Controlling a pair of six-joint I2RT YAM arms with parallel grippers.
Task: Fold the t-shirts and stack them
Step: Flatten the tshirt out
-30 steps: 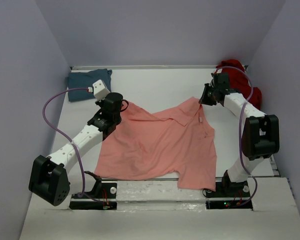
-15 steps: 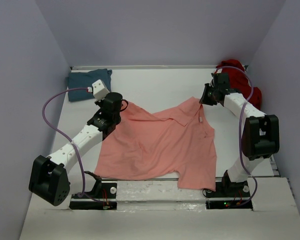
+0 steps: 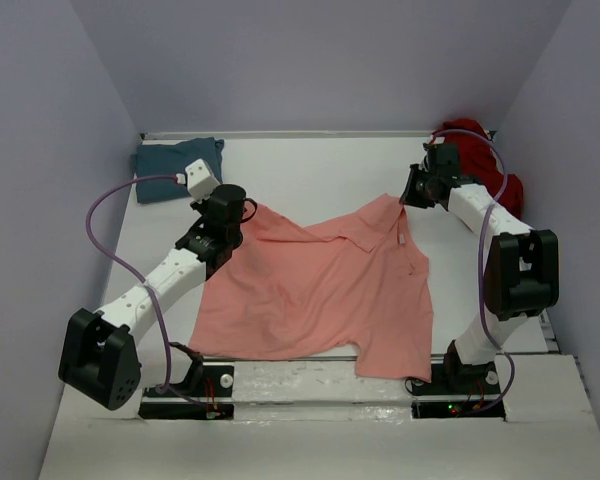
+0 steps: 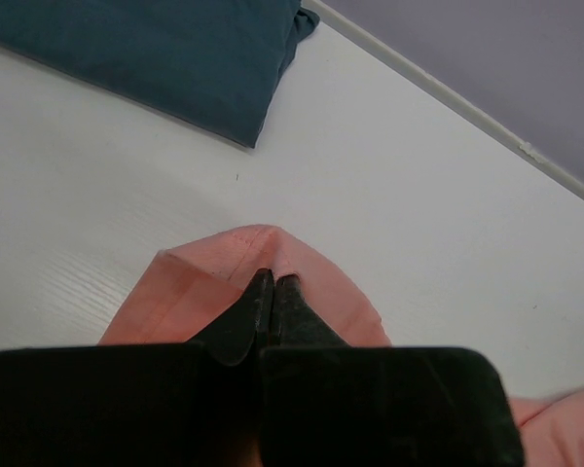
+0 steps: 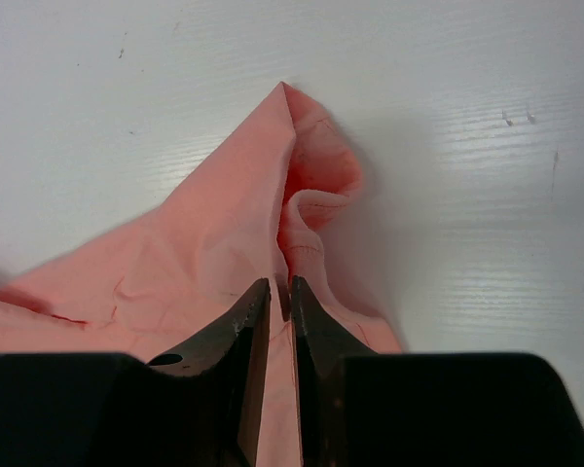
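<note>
**A:** What lies nearest us?

**B:** The salmon-pink shirt (image 3: 320, 290). It is spread over the middle of the tabletop (image 3: 320, 170), with one flap reaching the near edge towards the right corner.

**A:** Who has hold of it?

**B:** Both arms do. The left jaws are pressed fully together on a hemmed corner at its far left. The right jaws stand at a narrow gap and pinch a bunched fold at its far right.

**A:** Which way does it lie?

**B:** Its widest span runs left to right between the two grips. A collar-like strip by the right grip points at the far edge, so I take the neck as far and the hem as near. The creasing leaves that unsure.

**A:** And the step?

**B:** Laying it flat before folding, I'd judge. The next move calls for raising the right corner while the left one stays still, then lowering both without dragging the cloth.

**A:** What's beyond it?

**B:** The teal shirt (image 3: 170, 165) lies folded in the far left corner. The dark red shirt (image 3: 470, 133) is heaped, unfolded, in the far right corner.
</note>
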